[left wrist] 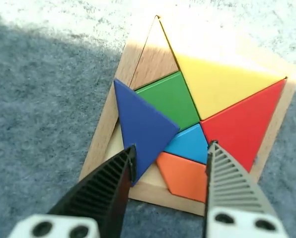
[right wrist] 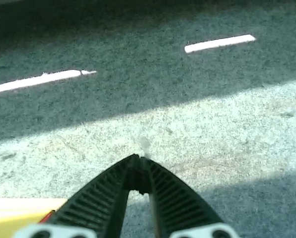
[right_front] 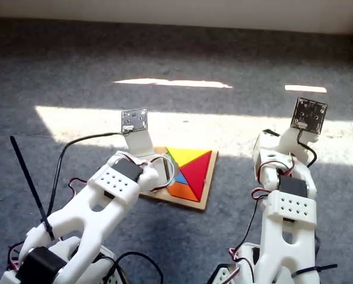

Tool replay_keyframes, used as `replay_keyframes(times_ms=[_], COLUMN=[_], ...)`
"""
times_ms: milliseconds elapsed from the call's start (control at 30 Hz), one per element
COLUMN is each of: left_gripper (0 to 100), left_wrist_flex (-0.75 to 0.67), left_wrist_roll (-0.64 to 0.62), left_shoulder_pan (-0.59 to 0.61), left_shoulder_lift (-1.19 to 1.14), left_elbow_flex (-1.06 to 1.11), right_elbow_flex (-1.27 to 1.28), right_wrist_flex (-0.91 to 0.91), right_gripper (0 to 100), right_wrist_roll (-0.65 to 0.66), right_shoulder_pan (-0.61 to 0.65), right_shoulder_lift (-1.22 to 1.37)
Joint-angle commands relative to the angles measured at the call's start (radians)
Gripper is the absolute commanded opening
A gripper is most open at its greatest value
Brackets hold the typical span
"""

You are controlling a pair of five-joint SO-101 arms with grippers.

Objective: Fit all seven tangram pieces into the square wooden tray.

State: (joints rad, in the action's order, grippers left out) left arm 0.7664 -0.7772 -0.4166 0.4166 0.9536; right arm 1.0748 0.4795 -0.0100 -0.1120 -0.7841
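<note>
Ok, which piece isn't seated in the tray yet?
The dark blue triangle: it lies askew, overlapping the tray's rim, while the other colours sit flush inside.

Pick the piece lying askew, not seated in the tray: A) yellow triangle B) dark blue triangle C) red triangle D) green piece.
B: the dark blue triangle lies crooked, a corner over the tray rim, near the open left gripper.

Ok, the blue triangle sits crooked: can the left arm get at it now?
Probably yes: the left pincer hangs open close over the blue triangle, with nothing between them.
</note>
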Motion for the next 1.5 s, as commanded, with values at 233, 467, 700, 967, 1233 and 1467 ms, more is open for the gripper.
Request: replay_keyframes(times_ms=[233, 467, 700, 967, 1233, 1467], left_gripper=[22, 22, 16, 1, 1, 1], left_wrist_flex=[-0.025, 0.003, 0.043, 0.132, 0.138, 0.272], left_wrist_roll=[-0.008, -0.055, -0.058, -0.055, -0.052, -0.051], left_shoulder_pan=[0.007, 0.039, 0.033, 0.031, 0.036, 0.070], left_shoulder_lift=[-0.246, -0.280, -0.245, -0.007, 0.025, 0.068], left_elbow_flex=[-0.116, -0.162, -0.163, -0.117, -0.097, -0.180], right_elbow_flex=[-0.007, -0.007, -0.007, -0.007, -0.007, -0.007], right_wrist_flex=[-0.024, -0.024, -0.024, -0.024, -0.024, -0.024], right_gripper=[1.0, 1.0, 1.0, 1.0, 1.0, 1.0], right_wrist_roll=[0.014, 0.014, 0.015, 0.017, 0.017, 0.017], right_shoulder_pan=[0.005, 0.005, 0.005, 0.005, 0.005, 0.005], right_shoulder_lift=[-0.033, -0.033, -0.033, -0.033, -0.033, -0.033])
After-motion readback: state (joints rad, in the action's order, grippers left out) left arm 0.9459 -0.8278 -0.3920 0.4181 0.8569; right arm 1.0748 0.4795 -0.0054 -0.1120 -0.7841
